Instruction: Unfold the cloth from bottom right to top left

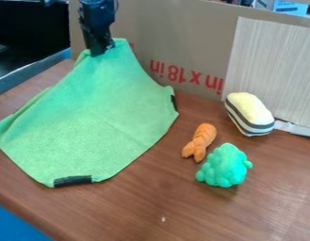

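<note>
Green cloth (88,122) lying over left of wood tabletop (163,207), near edge running beside table's front-left edge. Broccoli toy (224,167) sitting right of cloth, wood showing between; orange toy (201,141), striped toy (248,113) sitting beyond. Black gripper (100,51) clenching cloth's raised far corner beside cardboard (176,42).

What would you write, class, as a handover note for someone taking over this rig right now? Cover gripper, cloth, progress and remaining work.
Gripper: at the view's upper left, closed on the green cloth near its top edge.
Cloth: top raised, lower part spread on the table, left of the toys.
Done: cloth grasped and largely opened out.
Left: probably lay the raised part down toward the top left, let go, then check for leftover folds.
</note>
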Robot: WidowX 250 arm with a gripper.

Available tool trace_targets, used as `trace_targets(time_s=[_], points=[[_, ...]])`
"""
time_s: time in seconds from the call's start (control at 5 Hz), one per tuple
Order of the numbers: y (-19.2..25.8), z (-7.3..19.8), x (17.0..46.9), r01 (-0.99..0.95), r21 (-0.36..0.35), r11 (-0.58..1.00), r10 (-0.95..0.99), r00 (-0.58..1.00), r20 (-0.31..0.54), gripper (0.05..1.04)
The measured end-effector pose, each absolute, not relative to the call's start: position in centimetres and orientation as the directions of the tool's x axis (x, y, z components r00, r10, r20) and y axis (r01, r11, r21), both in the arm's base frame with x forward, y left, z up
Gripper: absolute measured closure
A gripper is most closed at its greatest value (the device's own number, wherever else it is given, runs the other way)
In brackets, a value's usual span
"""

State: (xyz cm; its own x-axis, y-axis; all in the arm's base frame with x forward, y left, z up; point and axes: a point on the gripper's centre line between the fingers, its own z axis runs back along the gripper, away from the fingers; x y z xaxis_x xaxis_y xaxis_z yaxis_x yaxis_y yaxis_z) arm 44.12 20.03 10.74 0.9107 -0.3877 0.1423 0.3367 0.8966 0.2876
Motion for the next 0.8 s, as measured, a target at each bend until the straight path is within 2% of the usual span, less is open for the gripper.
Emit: trace_targets(time_s=[0.4, 0.6, 0.8], points=[[20.0, 9.7, 43.6, 0.353, 0.285, 0.891, -0.398, 0.910, 0.115, 0.303], [19.9, 9.7, 43.4, 0.377, 0.280, 0.883, -0.416, 0.904, 0.097, 0.097], [20.2, 12.5, 43.1, 0.360, 0.305, 0.882, -0.414, 0.900, 0.137, 0.083]])
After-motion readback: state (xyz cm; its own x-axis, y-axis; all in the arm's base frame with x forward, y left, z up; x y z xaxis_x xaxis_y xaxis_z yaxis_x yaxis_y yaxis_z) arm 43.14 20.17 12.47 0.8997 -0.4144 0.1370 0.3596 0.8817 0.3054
